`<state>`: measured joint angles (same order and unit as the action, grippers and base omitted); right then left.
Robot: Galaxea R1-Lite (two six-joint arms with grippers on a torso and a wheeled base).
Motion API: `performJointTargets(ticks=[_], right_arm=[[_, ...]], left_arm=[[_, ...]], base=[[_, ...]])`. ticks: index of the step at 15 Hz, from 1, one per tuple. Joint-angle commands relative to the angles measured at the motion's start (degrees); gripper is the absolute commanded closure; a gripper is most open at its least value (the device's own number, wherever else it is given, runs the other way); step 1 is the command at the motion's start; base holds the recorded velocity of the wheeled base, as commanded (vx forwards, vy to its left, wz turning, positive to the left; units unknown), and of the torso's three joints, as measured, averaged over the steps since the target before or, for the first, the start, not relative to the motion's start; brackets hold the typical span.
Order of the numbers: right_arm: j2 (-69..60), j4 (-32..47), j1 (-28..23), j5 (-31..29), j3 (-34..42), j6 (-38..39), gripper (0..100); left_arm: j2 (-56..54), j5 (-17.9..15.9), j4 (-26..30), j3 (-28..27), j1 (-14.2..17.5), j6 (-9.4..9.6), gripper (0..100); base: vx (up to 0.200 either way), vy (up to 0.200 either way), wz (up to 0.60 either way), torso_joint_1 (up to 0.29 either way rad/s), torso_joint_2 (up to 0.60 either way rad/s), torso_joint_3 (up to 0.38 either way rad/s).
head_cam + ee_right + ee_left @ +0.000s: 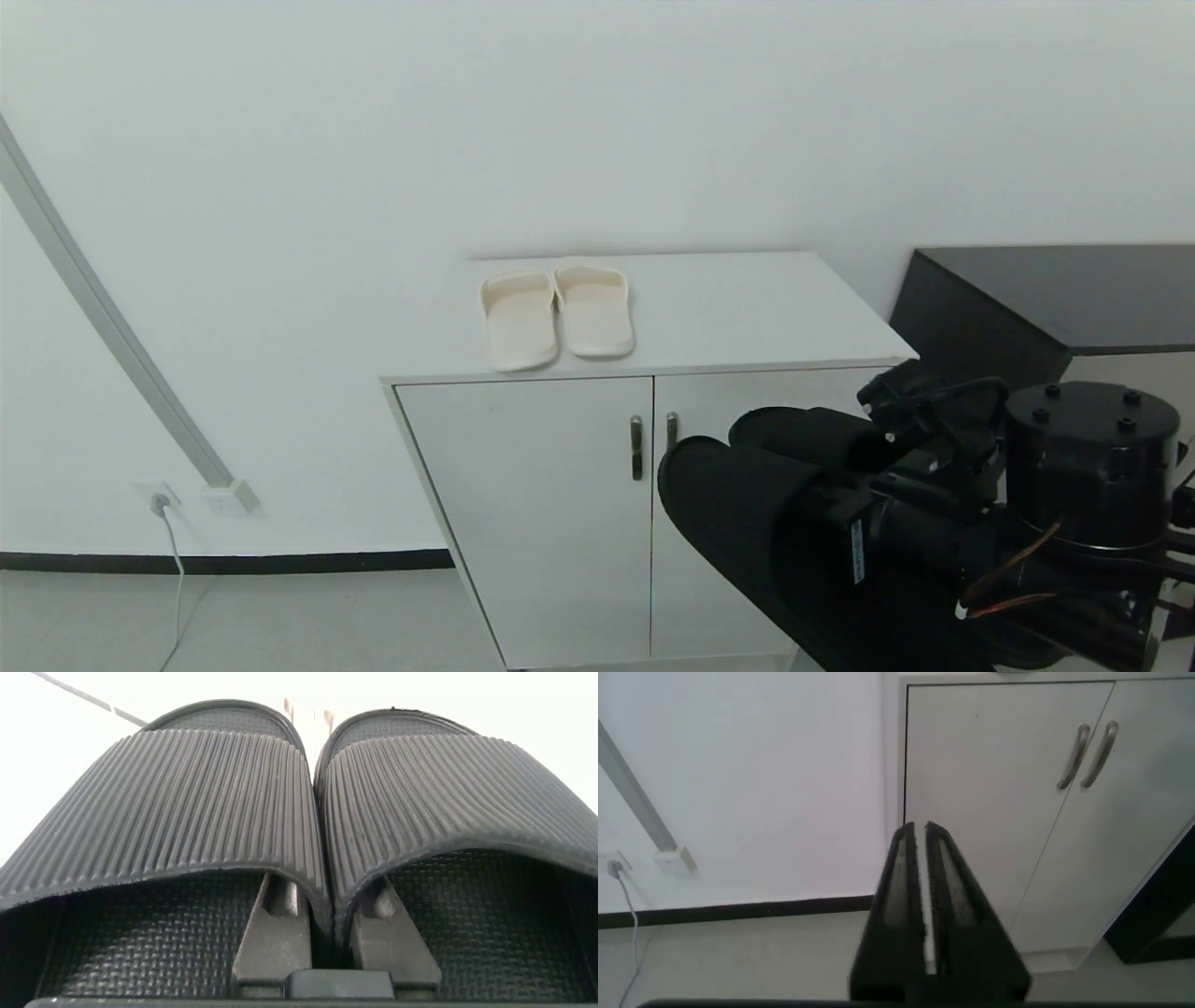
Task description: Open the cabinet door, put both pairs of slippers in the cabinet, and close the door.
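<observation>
**While the cabinet is shut, the door comes first**

As you look through the head view, the white cabinet stands against the wall with the left door and right door both closed. The cream slippers lie side by side on its top, toward the robot's left. The black slippers hang low in front of the right door, just beside the right-door handle. The left-door handle is in plain sight.

From the left wrist view, your left end effector has its fingers pressed together and holds nothing. It sits well apart from the cabinet, facing the left door. I judge that this free arm should open the door. Spread the fingers before you approach, close them around one handle rather than both, and pull along the door's arc, not straight back.

From the right wrist view, your right end effector is clamped on the black slippers, one finger inside each, pinching their adjoining side walls. Hold that pair back, away from the door's swing.
</observation>
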<state>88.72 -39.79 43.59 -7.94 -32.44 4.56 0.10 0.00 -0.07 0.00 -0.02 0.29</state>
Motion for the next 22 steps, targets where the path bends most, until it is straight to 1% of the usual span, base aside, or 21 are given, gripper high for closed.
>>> performJointTargets(ticks=[1,10,16,19,21,22], right_arm=[[0.7,0.0,0.0,0.0,0.4,-0.1,100],[1.0,-0.1,0.0,-0.1,1.4,-0.3,100],[1.0,-0.1,0.0,0.0,1.6,-0.4,100],[1.2,-0.1,0.0,0.0,1.9,-0.3,100],[0.7,-0.3,0.0,0.0,1.9,-0.3,100],[0.7,-1.3,0.0,-0.1,2.2,-0.4,100]], left_arm=[[0.0,0.0,0.0,0.0,0.0,-0.03,0],[0.0,-0.1,0.0,0.0,0.0,0.15,0],[0.0,-0.1,0.0,-0.1,0.0,0.23,0],[2.3,-0.1,0.1,-0.1,-0.1,0.15,0],[4.5,-0.1,0.0,-0.1,-1.5,0.32,0],[4.5,-0.1,-0.1,-0.1,-2.3,0.76,0]], base=[[0.000,0.000,0.00,-0.217,0.52,0.315],[0.000,0.000,0.00,-0.185,0.51,0.314],[0.000,0.000,0.00,-0.130,0.47,0.329],[0.000,0.000,0.00,-0.092,0.45,0.367],[0.000,0.000,0.00,-0.041,0.44,0.381],[0.000,0.000,0.00,-0.027,0.44,0.408]])
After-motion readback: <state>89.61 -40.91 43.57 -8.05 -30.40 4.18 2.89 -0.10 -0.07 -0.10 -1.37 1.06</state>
